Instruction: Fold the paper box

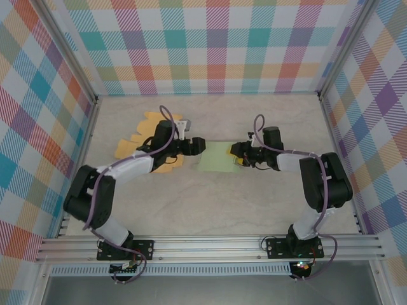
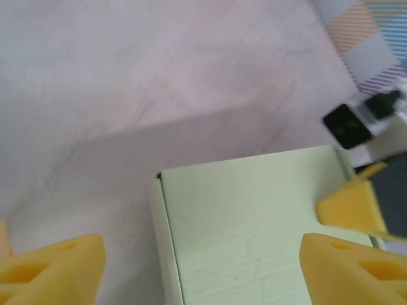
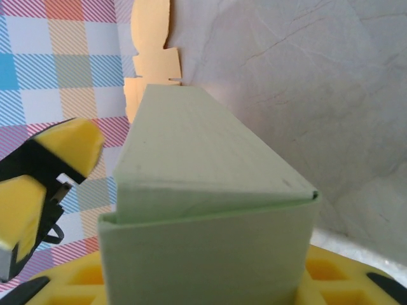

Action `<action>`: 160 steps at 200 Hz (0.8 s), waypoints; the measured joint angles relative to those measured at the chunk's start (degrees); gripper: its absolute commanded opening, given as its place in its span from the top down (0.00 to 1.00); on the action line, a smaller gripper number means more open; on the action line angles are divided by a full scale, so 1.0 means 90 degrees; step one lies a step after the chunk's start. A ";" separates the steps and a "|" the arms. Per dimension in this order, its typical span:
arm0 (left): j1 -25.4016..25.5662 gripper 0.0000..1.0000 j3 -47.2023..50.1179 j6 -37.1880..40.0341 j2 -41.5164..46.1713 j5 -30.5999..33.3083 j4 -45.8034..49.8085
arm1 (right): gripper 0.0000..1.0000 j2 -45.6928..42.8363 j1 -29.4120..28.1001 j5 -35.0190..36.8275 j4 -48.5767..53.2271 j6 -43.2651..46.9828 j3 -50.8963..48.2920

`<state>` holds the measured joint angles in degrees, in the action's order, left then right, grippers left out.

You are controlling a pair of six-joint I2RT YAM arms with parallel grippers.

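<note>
The green paper box (image 1: 215, 157) lies on the table (image 1: 191, 203) between both grippers. In the left wrist view, the left gripper (image 2: 203, 254) has its fingers wide apart, either side of the box's end. In the right wrist view, the right gripper (image 3: 203, 279) is at the box's folded end; whether it is clamped there I cannot tell.

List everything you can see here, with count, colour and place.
paper box: one, pale green, table centre
flat cardboard cut-out: one, orange-yellow, left of box, partly under left arm
table: one, beige marble
walls: three, multicoloured plaid, around table
rail: one, silver, near edge
left gripper: one, yellow fingers, open, at box's left end
right gripper: one, yellow fingers, at box's right end
</note>
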<state>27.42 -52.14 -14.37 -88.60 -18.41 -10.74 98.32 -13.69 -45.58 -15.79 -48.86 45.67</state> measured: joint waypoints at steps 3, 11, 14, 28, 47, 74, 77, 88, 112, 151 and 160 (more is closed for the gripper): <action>0.0029 0.18 0.0119 0.0129 0.0117 0.0024 -0.0138 | 0.60 -0.0007 0.0015 -0.0027 0.0007 -0.0032 -0.0002; 0.0121 0.17 0.0476 0.0486 0.0435 0.0109 -0.0510 | 0.60 -0.0036 0.0046 -0.0121 0.0034 -0.0131 -0.0012; 0.0175 0.17 0.0612 0.0656 0.0561 0.0117 -0.0624 | 0.60 -0.0051 0.0068 -0.0168 0.0041 -0.0172 -0.0019; 0.0529 0.12 0.1326 0.1554 0.1117 0.0214 -0.1195 | 0.59 -0.0075 0.0134 -0.0381 0.0053 -0.0345 -0.0046; 0.1129 0.06 0.1987 0.2803 0.1625 0.0342 -0.1460 | 0.59 -0.0075 0.0214 -0.0673 0.0131 -0.0544 -0.0066; 0.1940 0.00 0.2142 0.4367 0.1885 0.0804 -0.1175 | 0.57 -0.0075 0.0257 -0.1001 0.0403 -0.0680 -0.0068; 0.2040 0.00 0.2142 0.4527 0.1902 0.0918 -0.1134 | 0.57 -0.0075 0.0265 -0.1027 0.0437 -0.0690 -0.0068; 0.2293 0.00 0.2142 0.5022 0.1916 0.1311 -0.1020 | 0.57 -0.0075 0.0265 -0.1137 0.0556 -0.0707 -0.0068; 0.2589 0.00 0.2142 0.5870 0.1911 0.2203 -0.0748 | 0.56 -0.0075 0.0270 -0.1333 0.0724 -0.0738 -0.0078; 0.2625 0.00 0.2130 0.6674 0.1773 0.3150 -0.0474 | 0.56 -0.0075 0.0270 -0.1579 0.0884 -0.0833 -0.0168; 0.2637 0.00 0.2108 0.6785 0.1661 0.3293 -0.0420 | 0.56 -0.0075 0.0270 -0.1620 0.0911 -0.0838 -0.0187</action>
<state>51.16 -33.17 46.70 -73.65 11.22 -14.52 97.65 -11.27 -60.16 -7.60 -56.40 43.99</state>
